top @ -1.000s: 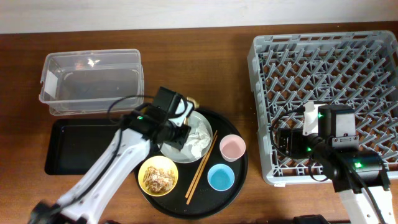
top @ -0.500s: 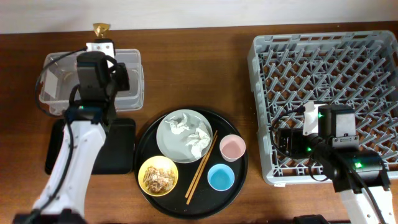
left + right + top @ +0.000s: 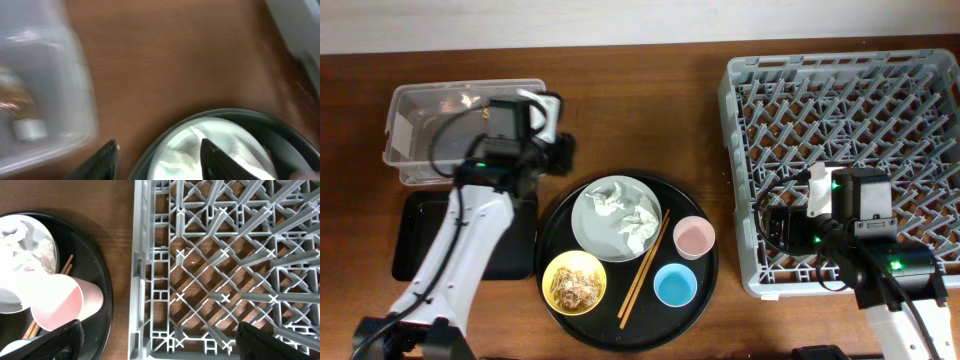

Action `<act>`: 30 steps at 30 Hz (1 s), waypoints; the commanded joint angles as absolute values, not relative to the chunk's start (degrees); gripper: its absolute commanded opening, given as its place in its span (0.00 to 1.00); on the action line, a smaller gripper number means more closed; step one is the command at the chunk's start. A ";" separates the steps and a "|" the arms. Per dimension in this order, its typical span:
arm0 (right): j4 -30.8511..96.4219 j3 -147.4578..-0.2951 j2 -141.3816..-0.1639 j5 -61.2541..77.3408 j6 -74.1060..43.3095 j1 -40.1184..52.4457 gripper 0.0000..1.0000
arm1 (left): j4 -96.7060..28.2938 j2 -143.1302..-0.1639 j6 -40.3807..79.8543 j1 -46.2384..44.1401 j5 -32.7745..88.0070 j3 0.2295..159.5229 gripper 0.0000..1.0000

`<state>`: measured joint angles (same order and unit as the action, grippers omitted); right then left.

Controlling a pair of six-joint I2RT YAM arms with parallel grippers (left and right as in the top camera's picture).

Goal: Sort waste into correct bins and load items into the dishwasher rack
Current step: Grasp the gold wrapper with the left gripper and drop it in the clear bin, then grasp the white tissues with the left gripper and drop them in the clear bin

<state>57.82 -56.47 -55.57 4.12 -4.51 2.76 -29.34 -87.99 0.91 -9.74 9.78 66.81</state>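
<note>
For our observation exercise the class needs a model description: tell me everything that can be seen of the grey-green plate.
The plate is round, pale grey-green and smooth, material unclear. It lies flat in the upper part of the round black tray. Crumpled white napkins lie on it, covering its middle and right. The yellow bowl sits just below it, the chopsticks by its right edge; contact cannot be told.

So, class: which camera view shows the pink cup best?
Overhead: the pink cup shows whole, on the round black tray. Right wrist view catches it obliquely, low in frame; left wrist view misses it.
</note>
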 commanded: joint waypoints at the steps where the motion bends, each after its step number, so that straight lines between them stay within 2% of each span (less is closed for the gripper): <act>1: 57.71 -57.65 -55.57 3.84 -4.78 2.55 0.98 | -33.08 -91.37 0.60 -16.62 13.45 66.48 0.59; 4: 57.74 -57.65 -55.57 3.81 -4.78 2.55 0.98 | -36.01 -97.97 0.62 -22.28 7.86 66.48 0.58; 10: 57.71 -57.65 -55.57 3.81 -4.75 2.55 0.98 | -38.22 -105.12 0.64 -23.59 4.49 66.48 0.56; 11: 57.71 -57.65 -55.57 3.81 -4.75 2.55 0.98 | -38.48 -105.71 0.62 -23.59 4.47 66.48 0.46; 12: 57.71 -57.65 -55.57 3.81 -4.75 2.55 0.98 | -38.41 -105.75 0.62 -23.59 4.47 66.48 0.24; 13: 57.71 -57.65 -55.57 3.81 -4.75 2.55 0.98 | -38.22 -105.58 0.62 -23.59 4.47 66.54 0.19; 15: 57.71 -57.65 -55.57 3.81 -4.75 2.55 0.98 | -38.65 -104.84 0.62 -23.57 4.47 67.05 0.01; 21: 57.71 -57.65 -55.57 3.81 -4.75 2.55 0.98 | -40.97 -93.67 0.62 -18.92 3.29 72.69 0.00; 24: 57.71 -57.65 -55.57 3.81 -4.75 2.55 0.98 | -35.99 -86.46 0.62 -12.32 -6.48 73.80 0.01; 27: 57.74 -57.65 -55.57 3.81 -4.75 2.55 0.98 | -31.90 -86.24 0.62 -6.96 -8.67 73.78 0.03; 28: 57.74 -57.65 -55.57 3.81 -4.75 2.55 0.99 | -30.61 -87.07 0.62 -4.80 -8.67 73.78 0.18; 30: 57.74 -57.65 -55.57 3.81 -4.75 2.55 0.98 | -28.51 -88.40 0.62 -2.68 -8.64 73.78 0.21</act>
